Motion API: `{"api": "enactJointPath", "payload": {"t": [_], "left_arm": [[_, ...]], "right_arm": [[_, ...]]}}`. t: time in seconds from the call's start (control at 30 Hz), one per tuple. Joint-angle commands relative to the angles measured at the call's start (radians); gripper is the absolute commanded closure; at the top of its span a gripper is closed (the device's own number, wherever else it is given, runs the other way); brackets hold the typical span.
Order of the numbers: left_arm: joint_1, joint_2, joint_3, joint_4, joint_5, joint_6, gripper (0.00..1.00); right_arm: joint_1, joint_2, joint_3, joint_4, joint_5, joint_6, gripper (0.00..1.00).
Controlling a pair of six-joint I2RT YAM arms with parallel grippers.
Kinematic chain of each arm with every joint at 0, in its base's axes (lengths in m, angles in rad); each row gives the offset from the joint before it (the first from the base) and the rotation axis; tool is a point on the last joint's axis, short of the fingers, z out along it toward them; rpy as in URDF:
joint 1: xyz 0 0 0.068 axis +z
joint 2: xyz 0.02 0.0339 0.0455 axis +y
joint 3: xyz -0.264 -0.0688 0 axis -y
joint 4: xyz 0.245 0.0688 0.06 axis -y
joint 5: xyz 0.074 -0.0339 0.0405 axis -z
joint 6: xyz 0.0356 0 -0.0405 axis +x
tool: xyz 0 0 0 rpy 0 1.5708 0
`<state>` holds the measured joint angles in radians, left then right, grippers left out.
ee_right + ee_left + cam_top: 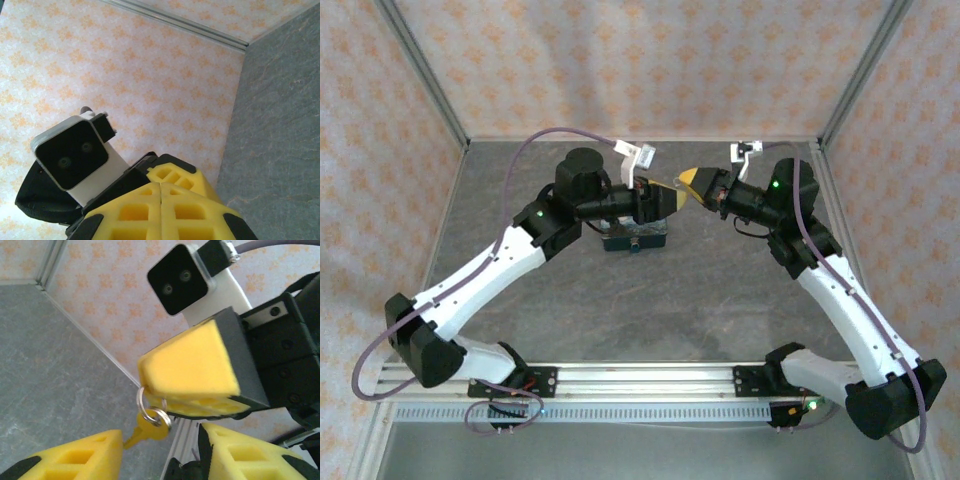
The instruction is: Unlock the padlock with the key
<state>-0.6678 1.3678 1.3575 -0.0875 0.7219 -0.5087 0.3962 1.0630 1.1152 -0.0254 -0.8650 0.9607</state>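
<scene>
**Key held aloft, lock not yet reached.** In the upper centre of the overhead frame, the left gripper [670, 197] and right gripper [691, 180] are shown tip to tip above the table [720, 300].

The key [142, 434] is seen in the lower centre of the left wrist frame. It dangles from a ring [151, 412] that is pinched at the lower edge of the right gripper [152, 391]. That gripper's yellow pads are pressed flat together. The same clenched right gripper [160, 189] is shown at the bottom of the right wrist frame.

The left gripper [162, 440] is placed beneath, with its fingers [75, 460] parted toward the bottom corners of the frame. The key hangs in the gap between them. No contact with it can be made out, and nothing is grasped by that gripper.

A dark blue tin [633, 238] is set on the table just below the left gripper in the overhead frame. The padlock cannot be picked out at this size.

The task is judged to be at an early stage. The key is off the table and secured by its ring, and a handover or regrasp appears to be in hand. The key is yet to be gripped firmly, carried to the padlock, inserted and turned.
</scene>
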Motion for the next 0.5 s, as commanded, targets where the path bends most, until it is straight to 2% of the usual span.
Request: {"api": "enactJointPath", "payload": {"t": [0.0, 0.17, 0.3, 0.47], "left_arm": [[0.004, -0.046, -0.012, -0.007, -0.015, 0.019, 0.5], [0.003, -0.045, -0.008, 0.009, -0.011, 0.012, 0.51], [0.004, -0.029, 0.0, 0.022, 0.01, -0.003, 0.57], [0.003, -0.022, -0.001, 0.023, 0.004, -0.005, 0.52]], "right_arm": [[-0.001, -0.008, 0.012, 0.024, -0.023, -0.011, 1.0], [-0.001, -0.006, 0.01, 0.027, -0.028, -0.004, 1.0], [-0.001, -0.009, 0.006, 0.032, -0.029, 0.0, 1.0], [-0.002, -0.011, 0.006, 0.035, -0.031, 0.004, 1.0]]}}
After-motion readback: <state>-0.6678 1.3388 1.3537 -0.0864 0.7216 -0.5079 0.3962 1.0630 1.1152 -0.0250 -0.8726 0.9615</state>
